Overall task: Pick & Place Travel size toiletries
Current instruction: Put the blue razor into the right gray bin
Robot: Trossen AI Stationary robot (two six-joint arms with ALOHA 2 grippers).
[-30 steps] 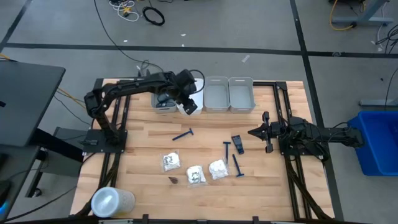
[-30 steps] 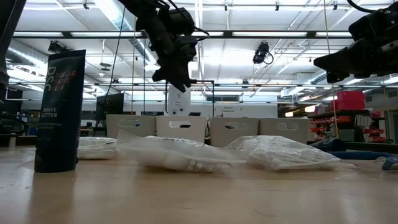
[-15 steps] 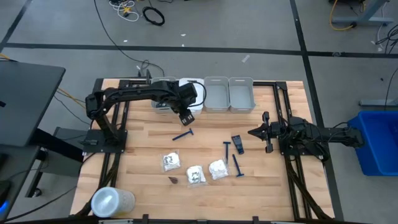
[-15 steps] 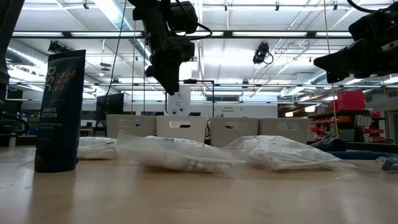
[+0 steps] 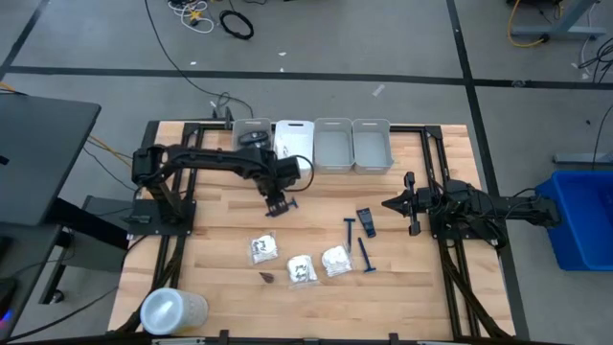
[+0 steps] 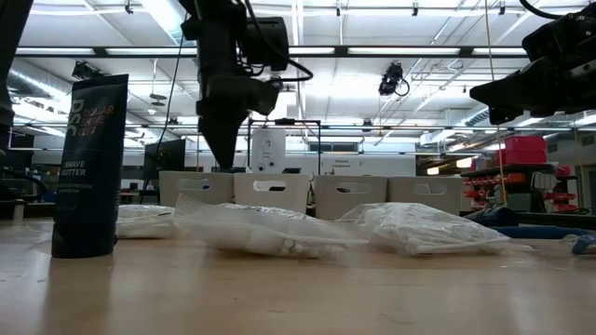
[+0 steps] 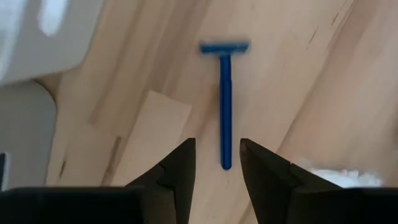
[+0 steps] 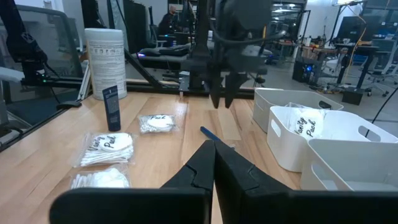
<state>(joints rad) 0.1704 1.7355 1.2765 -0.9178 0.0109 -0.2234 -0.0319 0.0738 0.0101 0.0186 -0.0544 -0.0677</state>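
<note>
Pale butcher-block wooden table carries four rectangular plastic bins in a row along its far edge, with grey floor around it; the left gripper hangs fingers-down over the table just in front of the bins, directly above a thin blue T-shaped razor; in the left wrist view the razor lies flat on the wood, its handle end pointing into the gap between the two dark fingers, its head farther away; the fingers stand apart and grasp nothing, and are not touching the razor. Three small white crinkly packets with dark print lie in a loose row nearer the front edge; two more blue razors and a dark oval case lie toward the right side; a further white packet rests inside one white bin in the right wrist view; a dark stand-up shave pouch stands near the packets and a white cylindrical wipes canister stands at the front left corner. The right gripper waits above the right side of the table, fingers pressed together and empty. Compared with a second ago, the left gripper has left the bins and moved forward over the razor, narrowing its fingers very slightly; the right arm and all toiletries on the table are unchanged.
</note>
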